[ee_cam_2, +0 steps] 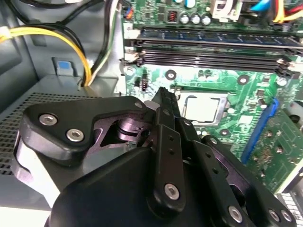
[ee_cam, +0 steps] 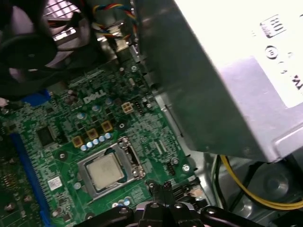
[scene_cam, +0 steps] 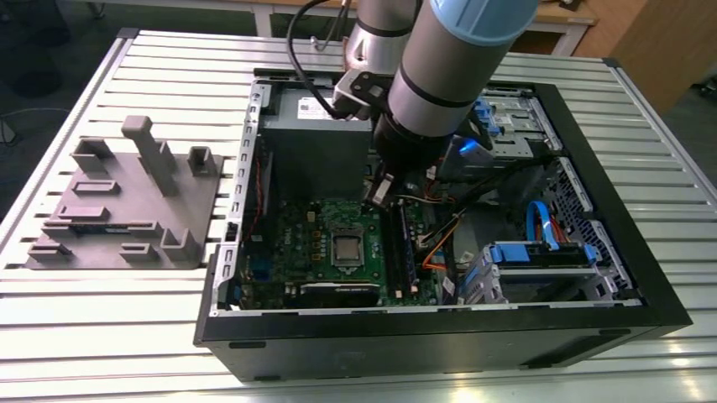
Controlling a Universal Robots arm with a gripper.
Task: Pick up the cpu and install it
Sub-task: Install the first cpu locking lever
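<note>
my gripper (ee_cam_2: 163, 97) is shut tight with nothing in it, up above the green board (ee_cam: 61, 142). just past my tips the cpu (ee_cam: 105, 170) lies flat in its socket (ee_cam: 108, 166). farther off is the big grey box (ee_cam: 227, 90).

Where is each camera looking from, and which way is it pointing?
Exterior view: off the arm, above the table, looking down into the open computer case; the arm and claw show.
First wrist view: rides on the arm, facing the green board and the cpu in its socket; claw tips show.
Second wrist view: rides on the arm behind the claw, facing the board.
All three share the cpu.
</note>
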